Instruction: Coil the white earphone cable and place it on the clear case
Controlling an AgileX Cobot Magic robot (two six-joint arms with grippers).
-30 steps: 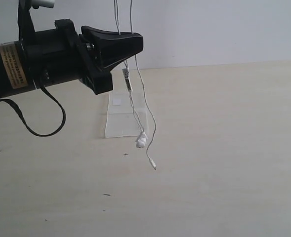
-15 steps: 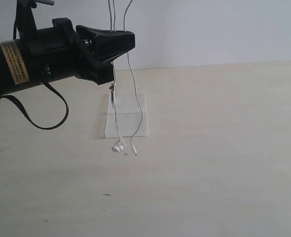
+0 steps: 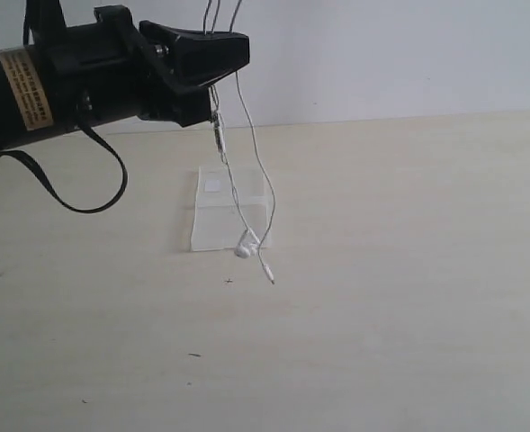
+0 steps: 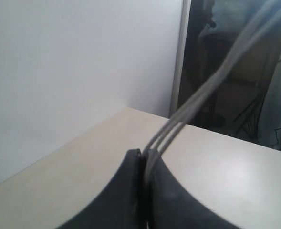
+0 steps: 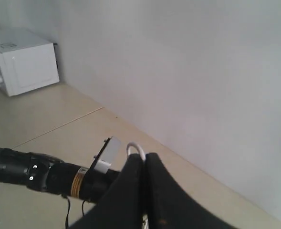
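left gripper (image 3: 239,52) and right gripper (image 5: 144,159): both pinch white earphone cable (image 3: 258,164) | earbuds (image 3: 245,246) swing back to clear case (image 3: 212,227) edge | not coiled yet

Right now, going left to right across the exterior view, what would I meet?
Label sticker → black strap loop → left pincer, shut on the white earphone cable. The clear case overlaps these, so it is left unplaced.

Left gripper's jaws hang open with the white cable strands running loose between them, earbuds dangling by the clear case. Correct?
Not quite: the jaws of the left gripper are shut on the white earphone cable strands, as the left wrist view shows. The earbuds do dangle by the clear case.
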